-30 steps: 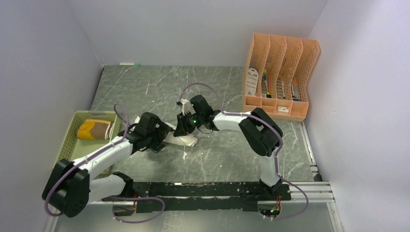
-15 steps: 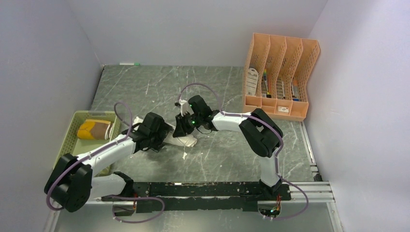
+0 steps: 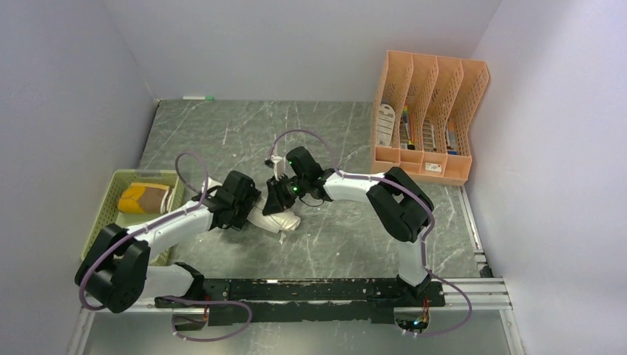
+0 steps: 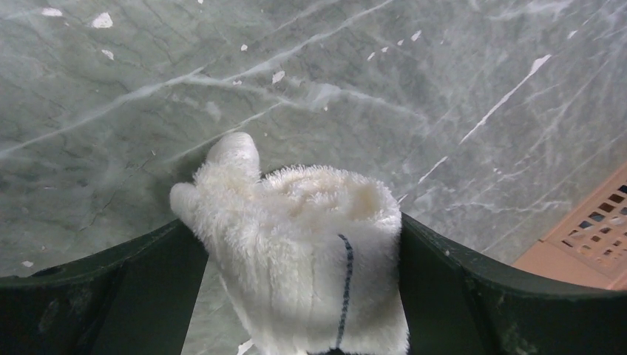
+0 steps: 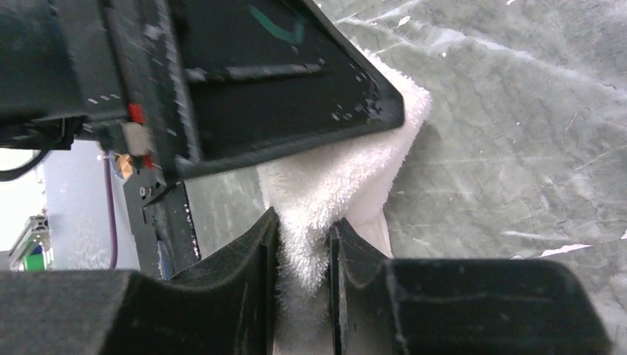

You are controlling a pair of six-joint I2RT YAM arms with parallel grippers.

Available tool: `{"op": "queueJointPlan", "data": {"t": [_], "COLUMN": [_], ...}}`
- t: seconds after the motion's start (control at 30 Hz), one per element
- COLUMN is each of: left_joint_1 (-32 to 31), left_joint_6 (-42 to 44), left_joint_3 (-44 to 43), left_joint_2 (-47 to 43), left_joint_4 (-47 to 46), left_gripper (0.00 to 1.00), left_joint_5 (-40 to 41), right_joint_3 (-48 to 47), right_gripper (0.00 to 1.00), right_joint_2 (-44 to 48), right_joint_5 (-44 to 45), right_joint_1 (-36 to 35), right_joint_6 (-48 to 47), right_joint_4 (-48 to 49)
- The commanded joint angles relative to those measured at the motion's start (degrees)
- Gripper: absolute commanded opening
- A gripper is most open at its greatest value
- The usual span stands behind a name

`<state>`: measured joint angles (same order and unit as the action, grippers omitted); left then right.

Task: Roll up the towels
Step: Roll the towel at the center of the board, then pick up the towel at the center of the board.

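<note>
- Over at 9 o'clock sits one green mesh basket (image 3: 108, 211), rigid plastic lattice, with the brown towel (image 3: 146, 198) inside it. That towel is a soft, stubby roll with mustard-yellow edging.
- Next comes the left gripper (image 3: 253, 213), hard dark plastic, just left of the table's middle. In its wrist view the left gripper (image 4: 303, 296) has its two fingers open on either side of the cream-white towel (image 4: 310, 251).
- The cream-white towel (image 3: 279, 220) is fluffy looped pile, wound into a thick roll with a thin dark stitched line down its side. It sits near the middle of the table (image 3: 333, 133), a smooth grey-green marbled top with pale veins and white flecks.
- From 1 o'clock of the roll, the right gripper (image 3: 275, 205) comes in. In its wrist view the right gripper (image 5: 303, 259) is pressed tight on a thin fold of the cream-white towel (image 5: 333, 185), with the left arm's black housing just above.
- Far right, at 2 o'clock, stands one peach file rack (image 3: 429, 111), perforated plastic with slanted slots and a few items inside.
- Against a second ago, the left gripper has dipped and turned a little and the arm's elbow is still at the near-left corner. The roll has slid slightly left and nearer. The right gripper has drifted a touch nearer with it, and the basket and rack have not moved.
- The count: two towels, two arms, one basket, one rack.
</note>
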<state>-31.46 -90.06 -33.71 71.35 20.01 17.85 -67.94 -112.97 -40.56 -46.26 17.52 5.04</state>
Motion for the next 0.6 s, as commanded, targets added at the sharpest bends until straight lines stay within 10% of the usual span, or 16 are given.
{"op": "queueJointPlan", "data": {"t": [0.0, 0.47, 0.57], "left_joint_1": [-1.9, -6.2, -6.2], "left_joint_6": [-0.9, -8.1, -7.8], "left_joint_3": [-1.4, 2.9, 4.4], "left_joint_2": [2.8, 3.4, 1.5], "left_joint_4": [-1.7, -8.3, -10.3], "left_gripper": [0.99, 0.99, 0.82], "left_joint_5": [1.6, 6.5, 7.3], "right_joint_3": [-2.3, -1.9, -1.8], "right_gripper": [0.04, 0.03, 0.03], "right_joint_2": [2.6, 2.9, 3.4], "right_joint_5": [-1.9, -9.9, -10.4], "right_joint_1": [-0.4, -2.1, -2.1], "right_joint_6": [-0.4, 2.4, 2.3], "right_joint_4": [-1.3, 5.4, 5.6]}}
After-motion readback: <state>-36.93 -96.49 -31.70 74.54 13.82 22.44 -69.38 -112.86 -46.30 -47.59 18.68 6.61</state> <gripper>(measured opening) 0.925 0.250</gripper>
